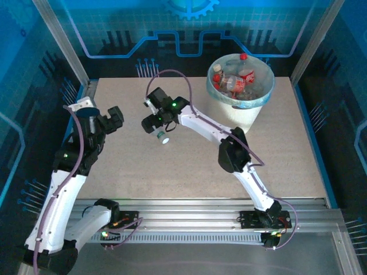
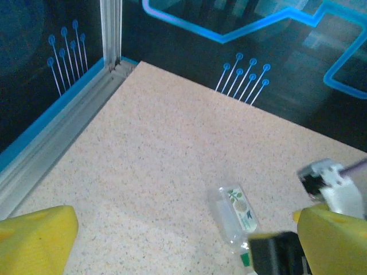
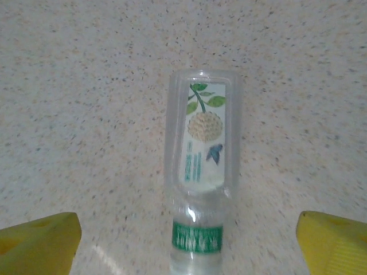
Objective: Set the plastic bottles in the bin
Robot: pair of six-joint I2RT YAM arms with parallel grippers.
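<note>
A clear plastic bottle point(image 3: 200, 166) with a white leaf-and-bird label and a green neck band lies flat on the speckled table. My right gripper point(image 3: 186, 246) hangs open over its neck end, its yellow fingertips point(image 3: 37, 240) well apart and touching nothing. From above, that bottle point(image 1: 163, 137) pokes out under the right gripper point(image 1: 156, 126). In the left wrist view the same bottle point(image 2: 232, 212) lies ahead of my open, empty left gripper point(image 2: 183, 240). The left gripper point(image 1: 116, 117) stands off to the bottle's left. The bin point(image 1: 266, 94) at the back right holds several bottles point(image 1: 235, 83).
The table point(image 1: 189, 172) is walled by blue panels and aluminium posts point(image 2: 112, 34) at its back corners. The right arm point(image 1: 229, 146) stretches diagonally from the near edge towards the middle. A metal rail point(image 1: 200, 209) runs along the front.
</note>
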